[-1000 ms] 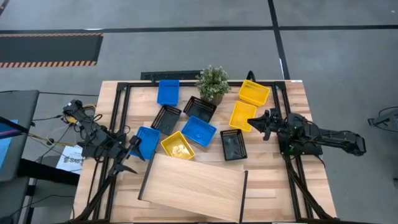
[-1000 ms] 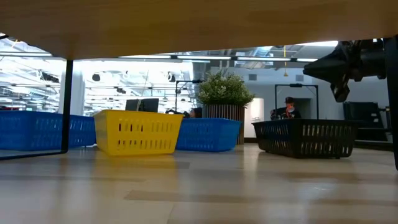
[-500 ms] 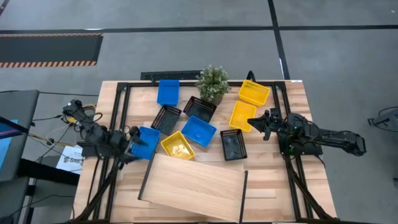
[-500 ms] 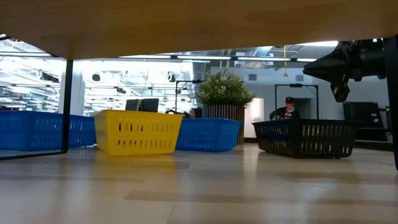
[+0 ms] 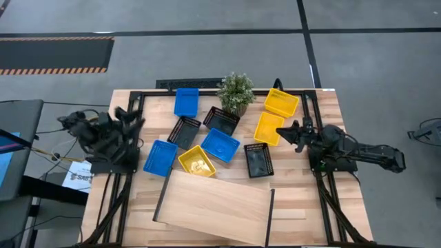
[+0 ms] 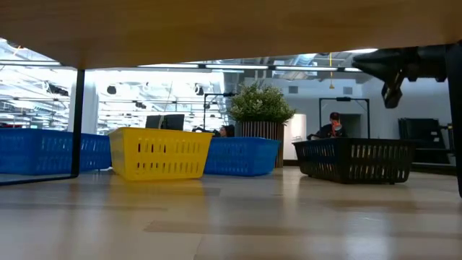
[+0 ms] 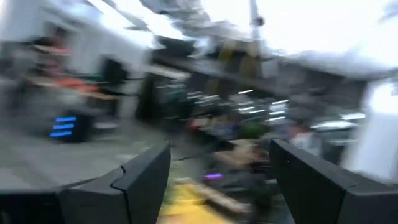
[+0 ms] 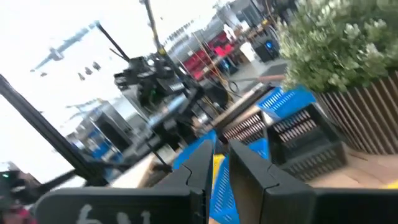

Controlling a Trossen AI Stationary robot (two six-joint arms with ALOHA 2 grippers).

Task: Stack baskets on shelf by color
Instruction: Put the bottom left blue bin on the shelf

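Left gripper (image 5: 131,118), fingers spread and empty, raised at the table's (image 5: 303,207) left edge; blue plastic basket (image 5: 160,157) lies just right of it, nearer. Right gripper (image 5: 284,129), fingers nearly together, holding nothing, just beside yellow plastic basket (image 5: 268,128). Light-wood shelf board (image 5: 215,201) near.

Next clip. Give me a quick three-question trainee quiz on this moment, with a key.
1. True or false: a basket already sits on the shelf.
2. How many blue baskets lie on the table?
3. Which hand is nearest the yellow basket: (a) left hand, (b) right hand?

Key: 1. False, the shelf board is bare. 2. Three. 3. (b); it hangs beside that basket, holding nothing. The left hand, open, is at the table's left edge.
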